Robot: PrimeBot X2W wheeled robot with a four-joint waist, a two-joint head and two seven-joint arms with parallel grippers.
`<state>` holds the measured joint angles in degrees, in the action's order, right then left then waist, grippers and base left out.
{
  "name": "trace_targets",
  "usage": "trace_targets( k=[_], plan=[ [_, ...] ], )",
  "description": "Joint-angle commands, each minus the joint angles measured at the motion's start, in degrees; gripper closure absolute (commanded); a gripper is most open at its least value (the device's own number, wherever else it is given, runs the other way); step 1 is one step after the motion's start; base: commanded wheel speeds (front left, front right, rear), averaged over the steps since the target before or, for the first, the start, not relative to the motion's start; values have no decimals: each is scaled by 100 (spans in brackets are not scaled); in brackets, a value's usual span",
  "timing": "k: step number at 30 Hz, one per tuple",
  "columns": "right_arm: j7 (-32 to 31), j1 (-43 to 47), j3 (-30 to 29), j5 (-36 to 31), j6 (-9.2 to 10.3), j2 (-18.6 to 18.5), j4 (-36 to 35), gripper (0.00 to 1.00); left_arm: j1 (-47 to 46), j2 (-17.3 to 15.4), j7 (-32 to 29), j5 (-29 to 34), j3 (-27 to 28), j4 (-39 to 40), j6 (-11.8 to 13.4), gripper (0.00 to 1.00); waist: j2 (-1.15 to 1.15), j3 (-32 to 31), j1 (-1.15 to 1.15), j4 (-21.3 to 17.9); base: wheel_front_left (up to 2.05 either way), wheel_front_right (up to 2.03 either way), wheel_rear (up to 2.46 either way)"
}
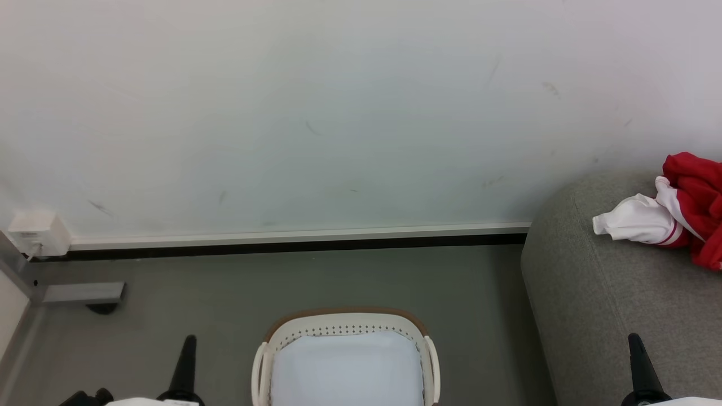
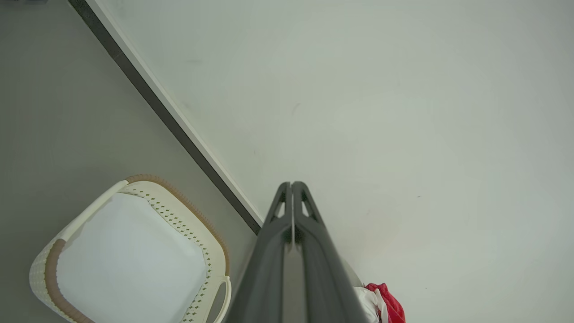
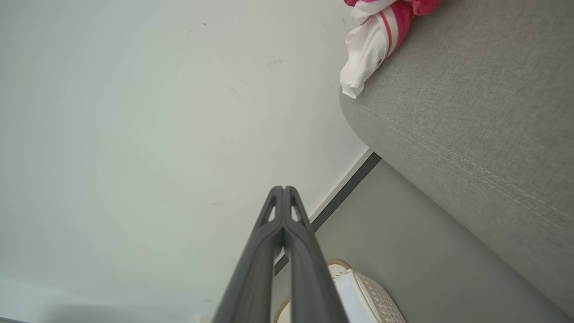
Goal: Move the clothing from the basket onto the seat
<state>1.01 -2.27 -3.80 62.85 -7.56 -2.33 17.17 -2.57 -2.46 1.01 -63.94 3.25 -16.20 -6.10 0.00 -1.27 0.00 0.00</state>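
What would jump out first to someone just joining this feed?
The bright red and white clothing lies crumpled on the grey seat at the right. Next comes the cream basket on the floor at bottom centre, with its pale liner inside. The left gripper and right gripper are shut, holding nothing.

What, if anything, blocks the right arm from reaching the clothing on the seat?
Likely nothing, so yes: the right gripper is shut and empty near the seat, with only bare cushion between it and the clothing.
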Motion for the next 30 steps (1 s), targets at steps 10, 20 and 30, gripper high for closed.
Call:
trace_targets(
  k=[10,20,30],
  plan=[
    [-190,-180,-83,728,8,-66,-132,100,-177,-47,-192,-724,105,112,-58,100,0,26,0,0,0,0,0],
    [-312,-252,-127,1204,9,-69,-176,100,-231,-50,-310,-1190,150,136,-82,100,0,47,0,0,0,0,0],
    [-445,-284,-169,1687,10,-72,-217,100,-275,-55,-449,-1637,206,157,-104,100,0,71,0,0,0,0,0]
  ],
)
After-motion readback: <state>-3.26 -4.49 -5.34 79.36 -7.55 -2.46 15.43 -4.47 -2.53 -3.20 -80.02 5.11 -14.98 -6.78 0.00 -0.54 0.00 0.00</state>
